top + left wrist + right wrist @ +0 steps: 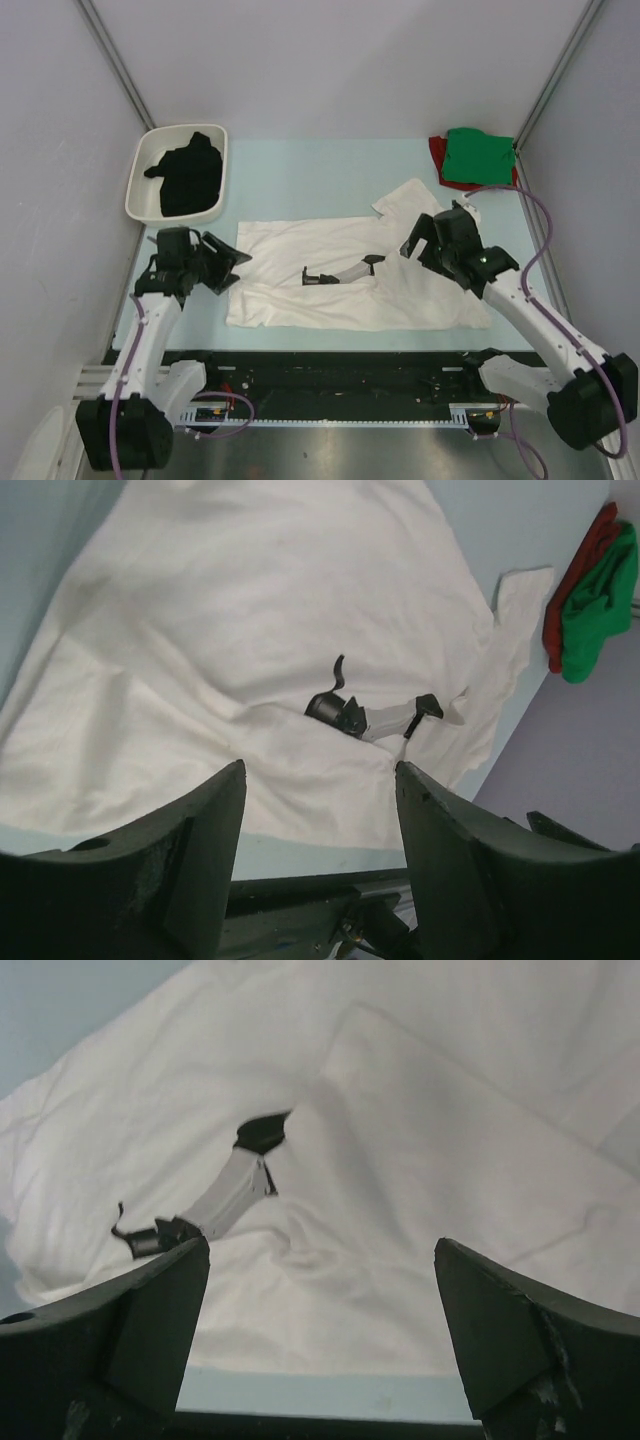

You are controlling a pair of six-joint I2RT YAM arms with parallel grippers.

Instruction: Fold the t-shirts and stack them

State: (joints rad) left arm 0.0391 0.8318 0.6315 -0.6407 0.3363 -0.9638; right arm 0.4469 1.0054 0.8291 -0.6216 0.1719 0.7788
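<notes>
Shows white t-shirt [420, 295] spread flat mid-worktop [300, 180], left fingers [190, 860] and right fingers [520, 1330] released and poised at opposite ends, apparently for a two-sided fold, green t-shirt [478, 158] stacked on red t-shirt [437, 152] far right, black t-shirt [188, 172] waiting in tray [135, 188].

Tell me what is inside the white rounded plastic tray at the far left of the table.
A crumpled black cloth t-shirt fills most of the white rounded plastic tray. The shirt covers nearly all of the tray's floor, so anything lying beneath it cannot be seen.
</notes>
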